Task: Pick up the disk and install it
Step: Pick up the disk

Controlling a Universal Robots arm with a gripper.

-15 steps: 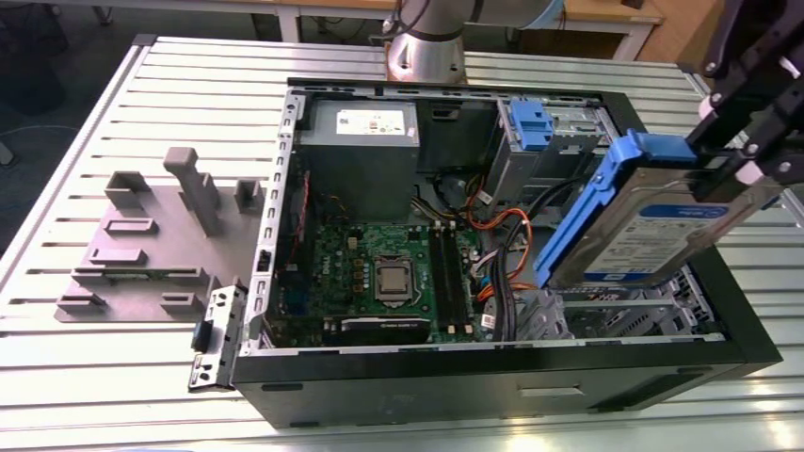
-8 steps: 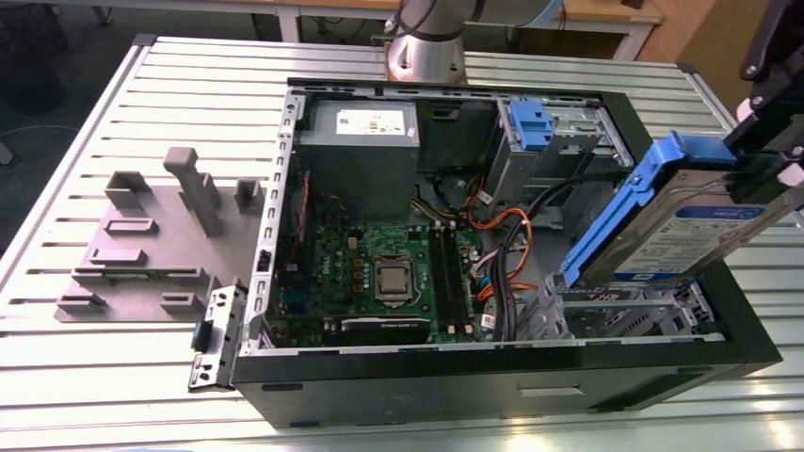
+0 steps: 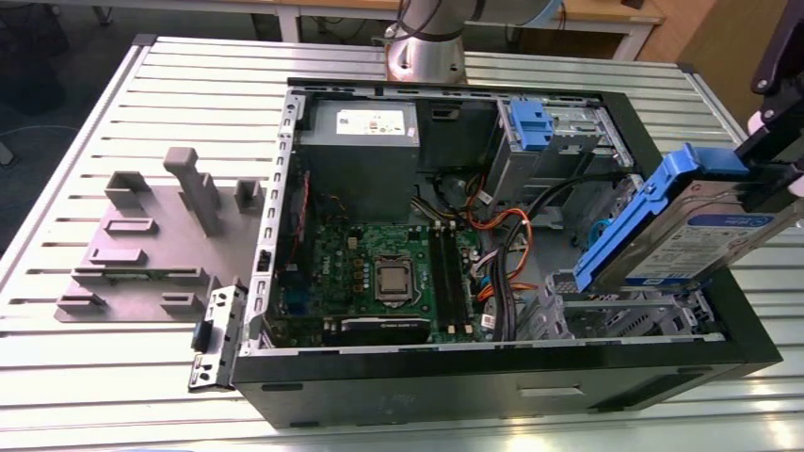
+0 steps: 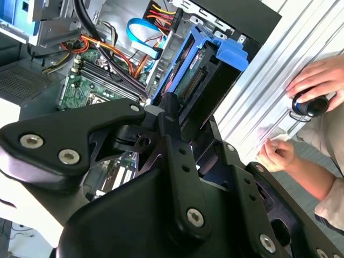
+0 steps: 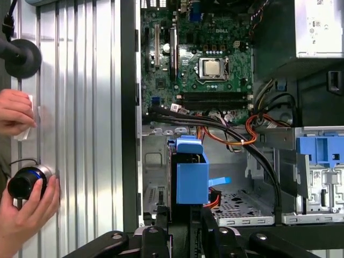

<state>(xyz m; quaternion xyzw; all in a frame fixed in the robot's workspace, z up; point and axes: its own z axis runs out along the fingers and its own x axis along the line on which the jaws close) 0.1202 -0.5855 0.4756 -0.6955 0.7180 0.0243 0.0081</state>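
blue-framed disk [image 3: 698,235] tilted over the open computer case [image 3: 477,381], its upper end pinched in the claw [image 3: 763,179]

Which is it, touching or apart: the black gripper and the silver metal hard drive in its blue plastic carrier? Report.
Touching. In the exterior view the gripper clamps the disk by its upper end, holding it tilted over the black computer case.

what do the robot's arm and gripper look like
The gripper is matte black. In the second wrist view it is built from flat, rounded linkage plates joined by silver screws and pivot pins. In the exterior view, the arm's base is a smooth silver-grey cylinder.
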